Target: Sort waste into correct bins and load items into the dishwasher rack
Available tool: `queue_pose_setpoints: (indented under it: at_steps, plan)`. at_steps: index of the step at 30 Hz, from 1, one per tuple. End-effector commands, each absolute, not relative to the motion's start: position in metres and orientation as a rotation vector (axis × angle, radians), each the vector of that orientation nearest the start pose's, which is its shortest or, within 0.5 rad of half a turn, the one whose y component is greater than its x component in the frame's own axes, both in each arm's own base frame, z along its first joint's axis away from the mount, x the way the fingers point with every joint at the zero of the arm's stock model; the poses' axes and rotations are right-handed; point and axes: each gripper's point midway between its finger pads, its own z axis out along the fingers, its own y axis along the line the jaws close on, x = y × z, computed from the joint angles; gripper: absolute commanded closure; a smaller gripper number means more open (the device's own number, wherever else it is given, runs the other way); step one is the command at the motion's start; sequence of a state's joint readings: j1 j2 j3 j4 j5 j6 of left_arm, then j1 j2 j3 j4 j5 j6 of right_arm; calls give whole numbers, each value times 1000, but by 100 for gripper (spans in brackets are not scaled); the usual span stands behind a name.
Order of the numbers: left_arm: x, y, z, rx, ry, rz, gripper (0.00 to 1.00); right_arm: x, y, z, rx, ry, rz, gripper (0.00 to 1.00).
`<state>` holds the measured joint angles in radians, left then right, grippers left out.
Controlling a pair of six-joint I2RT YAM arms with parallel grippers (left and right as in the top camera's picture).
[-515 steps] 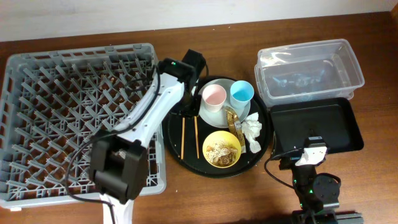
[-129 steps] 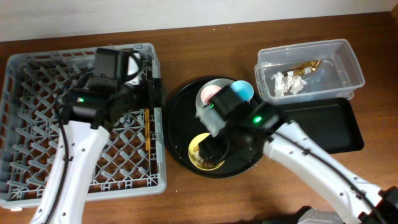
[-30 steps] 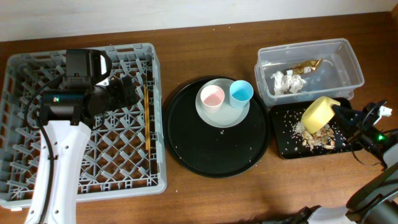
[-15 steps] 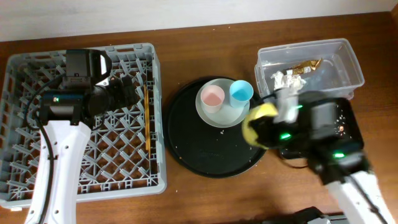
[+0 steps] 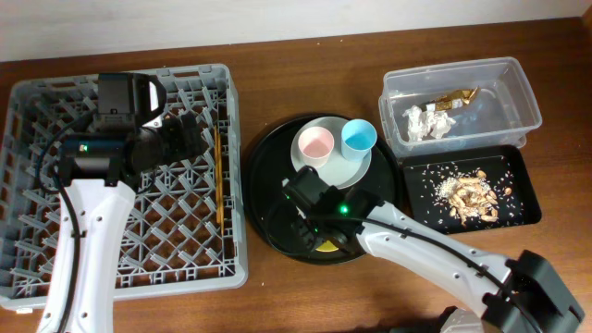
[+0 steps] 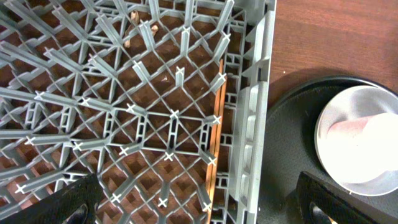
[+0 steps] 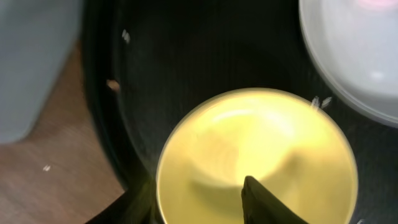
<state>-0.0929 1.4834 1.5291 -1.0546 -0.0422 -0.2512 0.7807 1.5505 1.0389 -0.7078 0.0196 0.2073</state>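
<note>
The right claw (image 7: 196,190) pinches the yellow bowl (image 7: 249,137) by its rim alone, one finger inside, over the round black tray (image 5: 264,176) at mid-table; so thin a hold could let it tip or slip in transit. The dishwasher rack (image 5: 120,76) at the table's left end has free pegs along its near side, but the left claw (image 6: 202,202), spread wide, hangs over its far right corner by the chopsticks (image 6: 216,124).

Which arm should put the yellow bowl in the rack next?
Left. The right claw is letting go of the yellow bowl on the round black tray; the left claw hangs open, empty, above the dishwasher rack.
</note>
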Motion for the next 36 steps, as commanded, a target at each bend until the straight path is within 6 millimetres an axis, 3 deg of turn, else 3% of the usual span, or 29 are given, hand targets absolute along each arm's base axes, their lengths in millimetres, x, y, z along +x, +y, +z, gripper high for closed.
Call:
queue_pose_setpoints:
  at_steps: [1,2,4,6,8,12,14,19,22,23,24,26,28,29,31,32,36]
  plan:
    - [368,-25,249,-235,2541,-73,1,279,252,150,-877,2486,173,41]
    - [368,-25,249,-235,2541,-73,1,292,248,166,-873,2441,129,35]
    - [368,-25,249,-235,2541,-73,1,312,246,180,-899,2352,104,33]
    - [368,-25,249,-235,2541,-73,1,336,238,176,-837,2346,89,50]
    - [368,-25,249,-235,2541,-73,1,359,231,158,-785,2370,68,56]
    - [368,-25,249,-235,2541,-73,1,388,231,116,-749,2410,42,51]
    - [368,-25,249,-235,2542,-74,1,395,235,92,-758,2433,33,51]
    - [368,-25,249,-235,2541,-73,1,393,234,72,-775,2475,15,58]
    - [368,-25,249,-235,2541,-73,1,393,234,72,-775,2475,14,79]
    - [368,-25,249,-235,2541,-73,1,395,234,76,-768,2464,11,96]
    - [368,-25,249,-235,2541,-73,1,397,235,82,-763,2452,16,96]
    - [368,-25,249,-235,2541,-73,1,399,239,114,-747,2405,45,96]
    - [368,-25,249,-235,2541,-73,1,391,243,176,-741,2340,130,96]
    - [368,-25,249,-235,2541,-73,1,380,243,217,-727,2301,192,96]
    - [368,-25,249,-235,2541,-73,1,355,233,276,-688,2248,268,96]
    - [368,-25,249,-235,2541,-73,1,337,218,306,-635,2224,303,96]
    - [368,-25,249,-235,2541,-73,1,295,178,352,-559,2186,602,96]
